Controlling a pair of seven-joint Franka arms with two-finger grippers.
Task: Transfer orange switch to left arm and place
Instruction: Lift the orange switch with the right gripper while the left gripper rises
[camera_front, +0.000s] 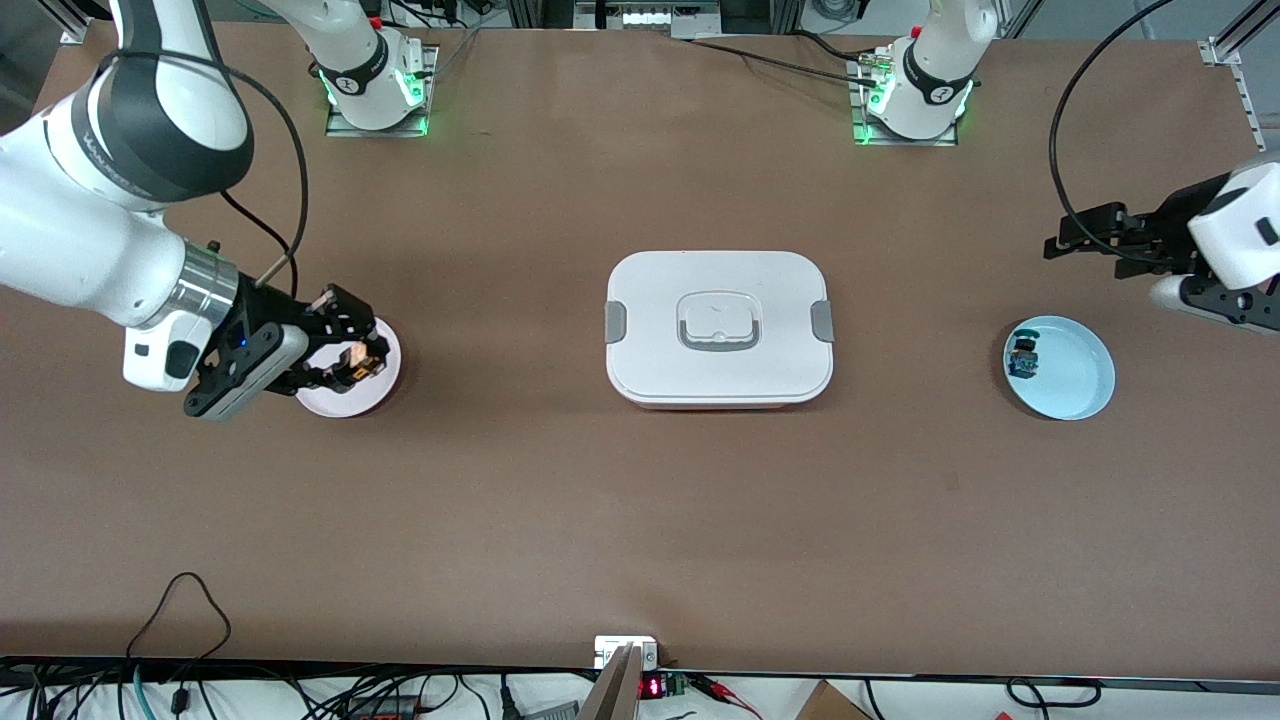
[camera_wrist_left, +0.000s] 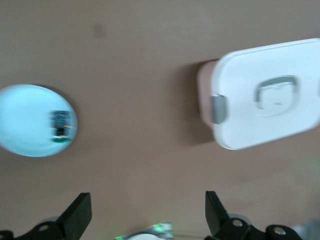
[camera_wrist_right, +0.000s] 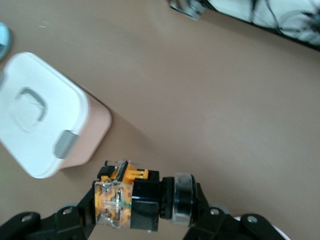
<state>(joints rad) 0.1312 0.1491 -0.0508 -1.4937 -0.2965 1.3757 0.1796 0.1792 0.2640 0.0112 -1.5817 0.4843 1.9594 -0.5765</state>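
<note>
Two arms worked a brown table (camera_front: 640, 520) with the box (camera_front: 718, 327) at its middle. Over the pink plate (camera_front: 385, 370) at the right arm's end, the right gripper (camera_front: 362, 362) had its jaws clamped on the orange switch (camera_wrist_right: 131, 201). The left gripper (camera_front: 1068, 240) hung with jaws apart near the blue plate (camera_front: 1075, 375), which held a blue switch (camera_front: 1024, 358).
</note>
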